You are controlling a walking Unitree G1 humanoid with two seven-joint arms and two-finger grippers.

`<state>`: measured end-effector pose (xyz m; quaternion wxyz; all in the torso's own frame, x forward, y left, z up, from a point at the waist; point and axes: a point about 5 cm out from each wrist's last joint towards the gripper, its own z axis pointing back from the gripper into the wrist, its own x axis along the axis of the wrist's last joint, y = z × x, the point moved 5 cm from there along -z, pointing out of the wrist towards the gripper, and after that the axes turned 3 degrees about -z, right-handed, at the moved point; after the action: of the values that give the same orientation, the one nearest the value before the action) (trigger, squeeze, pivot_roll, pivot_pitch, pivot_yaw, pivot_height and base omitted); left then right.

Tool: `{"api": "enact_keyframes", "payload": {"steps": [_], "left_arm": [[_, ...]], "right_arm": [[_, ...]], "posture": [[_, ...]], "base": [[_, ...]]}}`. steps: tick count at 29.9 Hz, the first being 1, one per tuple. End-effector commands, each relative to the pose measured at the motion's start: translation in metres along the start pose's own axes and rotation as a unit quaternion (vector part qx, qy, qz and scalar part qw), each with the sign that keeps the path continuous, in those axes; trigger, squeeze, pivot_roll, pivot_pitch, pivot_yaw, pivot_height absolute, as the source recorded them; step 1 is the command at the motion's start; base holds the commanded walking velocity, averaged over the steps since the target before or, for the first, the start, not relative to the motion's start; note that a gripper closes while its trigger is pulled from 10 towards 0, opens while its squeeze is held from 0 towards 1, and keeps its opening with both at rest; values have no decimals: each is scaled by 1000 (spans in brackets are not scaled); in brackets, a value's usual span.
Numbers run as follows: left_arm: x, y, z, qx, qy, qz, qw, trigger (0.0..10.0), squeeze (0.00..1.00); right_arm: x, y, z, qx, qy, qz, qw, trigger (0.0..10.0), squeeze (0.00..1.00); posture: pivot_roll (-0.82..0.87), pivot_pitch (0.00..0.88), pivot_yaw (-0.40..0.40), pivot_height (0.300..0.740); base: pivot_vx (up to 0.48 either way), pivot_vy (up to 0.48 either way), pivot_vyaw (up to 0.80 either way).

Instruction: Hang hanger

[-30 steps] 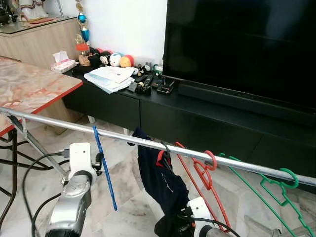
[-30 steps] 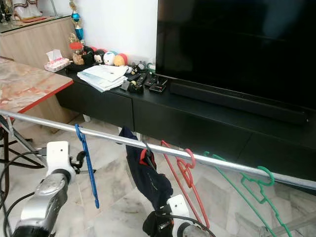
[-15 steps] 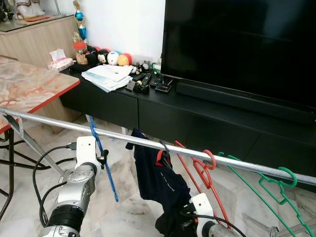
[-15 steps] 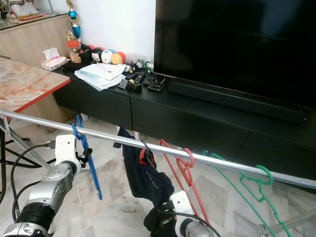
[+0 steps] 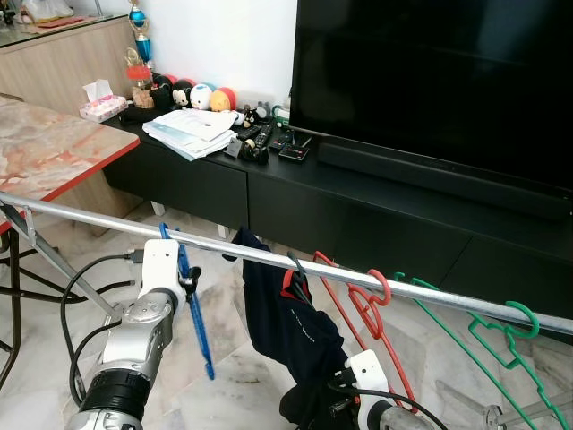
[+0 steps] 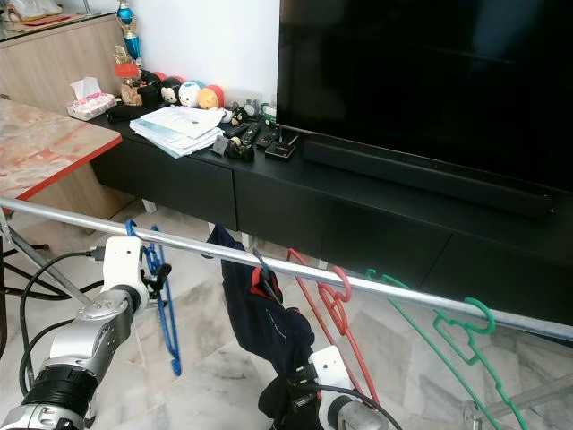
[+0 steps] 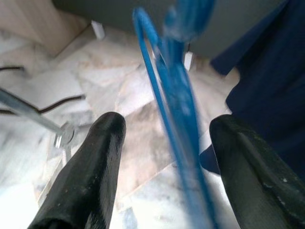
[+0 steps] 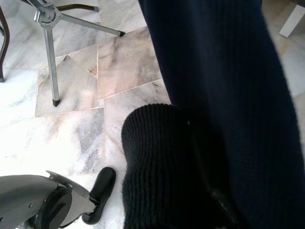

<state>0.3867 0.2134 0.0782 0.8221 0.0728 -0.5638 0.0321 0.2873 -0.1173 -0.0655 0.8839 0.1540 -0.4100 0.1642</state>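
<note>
Blue hanger [image 5: 192,305] now hooked on rail [image 5: 81,216], beside dark shirt [image 5: 286,313] | left gripper [image 7: 164,143] wide open, hanger between fingers, untouched | hanging looks done | right gripper [image 5: 345,408]: can't tell.

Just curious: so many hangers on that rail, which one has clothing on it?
The red-necked hanger beside the blue hanger carries the dark navy garment. The blue, red and green hangers hang bare.

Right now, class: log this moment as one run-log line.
step: hang blue hanger | rail: hook on | left hand: open, astride | right hand: low by navy garment
</note>
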Motion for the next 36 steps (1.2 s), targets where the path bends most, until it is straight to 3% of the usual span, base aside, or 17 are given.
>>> {"api": "enact_keyframes", "payload": {"steps": [1, 4, 5, 27, 36], "left_arm": [[0, 2, -3, 7, 7, -11, 1000, 10000, 0], [2, 0, -7, 4, 5, -7, 1000, 10000, 0], [3, -2, -8, 1, 2, -5, 1000, 0, 0], [9, -11, -16, -4, -5, -7, 1000, 0, 0], [-2, -10, -15, 2, 13, -16, 1000, 0, 0]], "right_arm": [[10, -3, -1, -4, -13, -6, 1000, 10000, 0], [12, -3, -1, -5, -15, -6, 1000, 10000, 0], [12, -4, -1, -5, -15, -5, 1000, 10000, 0], [20, -4, -2, -5, -25, -3, 1000, 10000, 0], [21, -6, -2, -7, -27, -5, 1000, 10000, 0]], "posture": [[50, 53, -15, 740], [47, 51, -14, 740], [43, 45, -13, 740], [44, 35, -14, 740], [47, 39, -16, 740]], "base": [[0, 0, 0], [0, 0, 0], [0, 0, 0], [0, 0, 0], [0, 0, 0]]}}
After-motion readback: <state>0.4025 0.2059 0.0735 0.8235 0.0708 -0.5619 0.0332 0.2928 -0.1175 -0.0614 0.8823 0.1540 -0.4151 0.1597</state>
